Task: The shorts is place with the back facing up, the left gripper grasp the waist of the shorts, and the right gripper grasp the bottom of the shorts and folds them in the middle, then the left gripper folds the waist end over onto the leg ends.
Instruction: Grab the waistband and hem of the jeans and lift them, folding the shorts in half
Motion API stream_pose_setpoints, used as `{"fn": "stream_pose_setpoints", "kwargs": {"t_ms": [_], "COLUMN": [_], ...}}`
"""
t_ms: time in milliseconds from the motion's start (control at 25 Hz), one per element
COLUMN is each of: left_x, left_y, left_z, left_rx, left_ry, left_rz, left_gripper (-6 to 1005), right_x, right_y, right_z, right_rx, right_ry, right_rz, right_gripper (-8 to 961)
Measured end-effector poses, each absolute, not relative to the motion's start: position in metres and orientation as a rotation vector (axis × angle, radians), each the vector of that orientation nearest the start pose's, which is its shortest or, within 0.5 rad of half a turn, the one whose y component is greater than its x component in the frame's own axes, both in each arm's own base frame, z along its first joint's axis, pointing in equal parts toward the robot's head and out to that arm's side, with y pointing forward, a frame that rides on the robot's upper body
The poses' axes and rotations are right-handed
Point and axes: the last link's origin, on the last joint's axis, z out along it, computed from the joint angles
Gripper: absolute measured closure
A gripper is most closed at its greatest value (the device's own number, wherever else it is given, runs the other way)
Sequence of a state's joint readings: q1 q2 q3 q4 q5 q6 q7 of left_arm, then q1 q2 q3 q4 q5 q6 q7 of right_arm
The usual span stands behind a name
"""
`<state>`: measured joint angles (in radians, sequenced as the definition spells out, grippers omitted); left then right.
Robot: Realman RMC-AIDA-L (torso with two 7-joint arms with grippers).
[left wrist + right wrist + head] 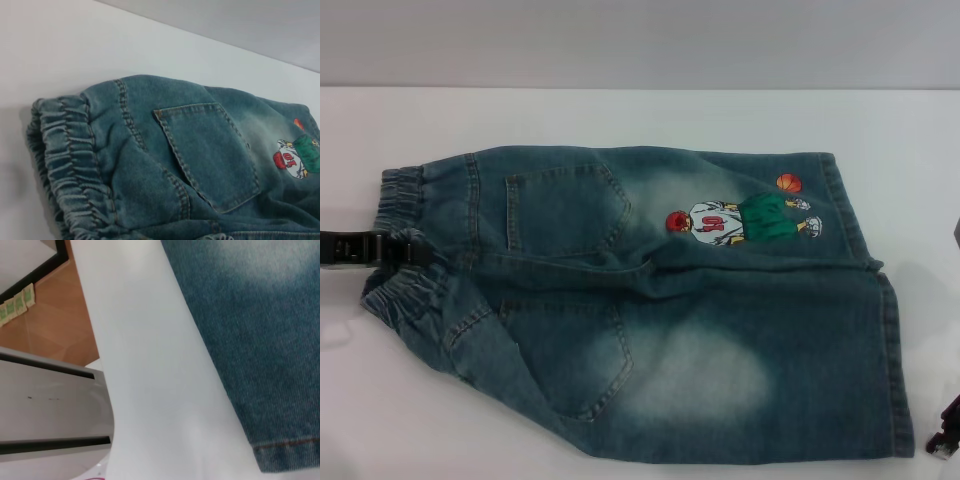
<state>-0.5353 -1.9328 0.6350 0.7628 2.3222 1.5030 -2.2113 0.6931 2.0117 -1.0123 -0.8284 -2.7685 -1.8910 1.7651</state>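
Denim of the shorts (650, 310) filled most of the head view, spread back-up on the white table (620, 120), with the near leg lying closest at 6 o'clock. Two patch pockets faced up, and the embroidered basketball player (740, 220) lay on the far leg toward 2 o'clock. The waist of the shorts (400, 250) lay bunched at 9 o'clock; the bottom of the shorts (890, 340) ran along 3 to 4 o'clock, its near corner stopping short of the frame edge. The left gripper (395, 250) entered at 9 o'clock, its black tips against the gathered band; they pinched cloth. The right gripper (948, 432) showed only as a dark sliver at 4 o'clock, cut off; its state could not be told.
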Motion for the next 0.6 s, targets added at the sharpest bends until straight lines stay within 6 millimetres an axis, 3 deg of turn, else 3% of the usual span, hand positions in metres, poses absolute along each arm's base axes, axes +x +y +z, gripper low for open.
{"fn": "stream_pose_setpoints", "kwargs": {"t_ms": [600], "left_x": [-0.3211], "left_y": [0.3435], "left_z": [0.0703], "left_rx": [-2.305], "left_ry": [-1.601], "left_rz": [-0.296], "left_gripper": [956], "right_x": [0.2721], "right_y": [0.3060], "right_z": [0.0160], "right_rx": [-3.172], "right_ry": [0.757], "right_rz": [-0.822], "right_gripper": [306]}}
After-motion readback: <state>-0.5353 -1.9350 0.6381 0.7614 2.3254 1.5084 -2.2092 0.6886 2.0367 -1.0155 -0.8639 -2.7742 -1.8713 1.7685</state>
